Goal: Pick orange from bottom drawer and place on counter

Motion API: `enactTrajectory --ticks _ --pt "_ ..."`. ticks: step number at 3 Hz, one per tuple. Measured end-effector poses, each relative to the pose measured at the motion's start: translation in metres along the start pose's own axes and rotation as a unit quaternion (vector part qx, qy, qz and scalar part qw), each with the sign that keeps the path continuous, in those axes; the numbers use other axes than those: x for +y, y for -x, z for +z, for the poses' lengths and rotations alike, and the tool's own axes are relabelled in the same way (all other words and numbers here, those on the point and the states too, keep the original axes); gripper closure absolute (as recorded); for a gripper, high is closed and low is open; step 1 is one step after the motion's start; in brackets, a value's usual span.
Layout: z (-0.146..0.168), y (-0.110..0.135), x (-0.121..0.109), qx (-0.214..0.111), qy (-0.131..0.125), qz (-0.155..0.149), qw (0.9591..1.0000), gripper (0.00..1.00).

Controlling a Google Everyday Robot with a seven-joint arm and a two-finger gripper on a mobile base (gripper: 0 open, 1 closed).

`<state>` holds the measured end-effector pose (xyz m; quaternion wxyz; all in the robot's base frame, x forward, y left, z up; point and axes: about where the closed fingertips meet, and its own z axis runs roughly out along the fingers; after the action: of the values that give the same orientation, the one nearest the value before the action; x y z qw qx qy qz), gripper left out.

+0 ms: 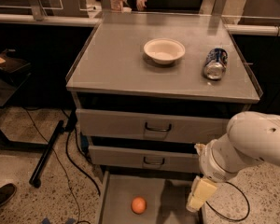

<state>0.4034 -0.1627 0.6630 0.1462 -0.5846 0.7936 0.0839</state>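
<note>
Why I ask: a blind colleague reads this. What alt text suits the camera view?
The gripper hangs at the right edge of the open bottom drawer, apart from the orange on its floor. A bowl and a toppled can sit on the counter.

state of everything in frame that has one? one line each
bottom drawer: open, pulled out
orange: loose on the bottom drawer's floor, not held
top drawer: looks shut
middle drawer: looks shut
bowl: upright on the counter, empty
can: lying on its side on the counter
hand: low at the bottom drawer's right edge, right of the orange, not touching it
</note>
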Motion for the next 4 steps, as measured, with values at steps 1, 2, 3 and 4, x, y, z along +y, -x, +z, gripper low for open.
enactTrajectory --ticks 1,2,3,4 --pt "0.046 -0.013 0.008 -0.001 0.019 0.009 0.9998 0.00" --pt "0.113 -0.026 0.014 -0.017 0.040 0.015 0.9990 0.00" --pt "0.176 -0.034 0.019 -0.017 0.081 0.028 0.9962 0.00" --pt "0.176 -0.034 0.019 -0.017 0.081 0.028 0.9962 0.00"
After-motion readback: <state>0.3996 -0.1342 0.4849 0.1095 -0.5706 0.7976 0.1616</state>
